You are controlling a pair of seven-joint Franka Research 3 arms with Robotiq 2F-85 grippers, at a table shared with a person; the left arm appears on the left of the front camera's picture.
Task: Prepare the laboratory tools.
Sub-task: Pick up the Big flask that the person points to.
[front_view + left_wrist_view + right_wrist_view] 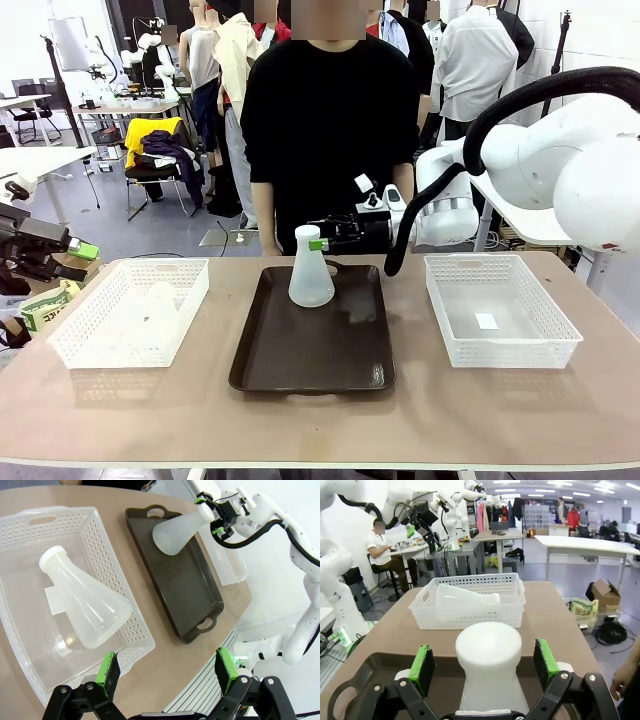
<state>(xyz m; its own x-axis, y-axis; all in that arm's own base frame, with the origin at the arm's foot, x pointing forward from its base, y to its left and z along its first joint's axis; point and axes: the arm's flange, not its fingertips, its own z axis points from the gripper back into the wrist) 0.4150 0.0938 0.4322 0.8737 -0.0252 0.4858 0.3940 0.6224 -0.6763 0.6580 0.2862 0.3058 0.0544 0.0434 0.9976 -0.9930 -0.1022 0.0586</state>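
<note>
One conical flask (310, 275) stands upright on the dark brown tray (330, 365), toward the far edge of the counter (320, 430) at its middle; its neck is straddled by the right pincer (483, 660), whose green pads (422, 662) stand apart on either side with no grip seen; the placing of this flask is judged to be the step in hand. A second flask (85, 605) lies on its side in the white mesh basket (75, 335) near the counter's left edge; the left pincer (166, 671) is held wide apart above that basket's rim, with nothing in it. For the next move, a clean retreat from the neck is called for, so that the upright flask is not tipped; the lying flask is then judged best taken across its narrow neck.
</note>
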